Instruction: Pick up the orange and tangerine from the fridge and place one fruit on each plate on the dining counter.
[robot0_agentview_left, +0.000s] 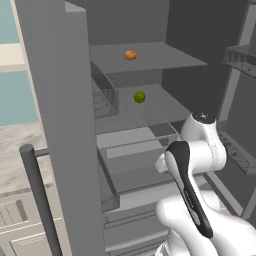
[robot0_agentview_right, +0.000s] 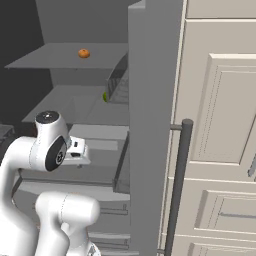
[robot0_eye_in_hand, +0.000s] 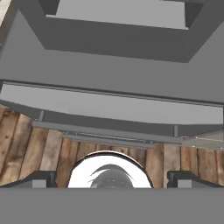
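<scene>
Fridge (robot0_agentview_left: 60, 125) doors open for access; orange fruit (robot0_agentview_left: 130, 55) on top shelf at 12 o'clock, green fruit (robot0_agentview_left: 139, 97) one shelf below. Gripper (robot0_eye_in_hand: 111, 178) jaws wide, empty, pointing down at drawers, not yet reaching.

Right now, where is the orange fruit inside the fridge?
The orange fruit sits on the upper shelf of the open fridge, near its middle, in both base views. A green fruit lies on the shelf below it.

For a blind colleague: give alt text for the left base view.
Open fridge with an orange fruit on the upper shelf and a green fruit on the shelf below. The white arm rises at lower right, below both.
</scene>
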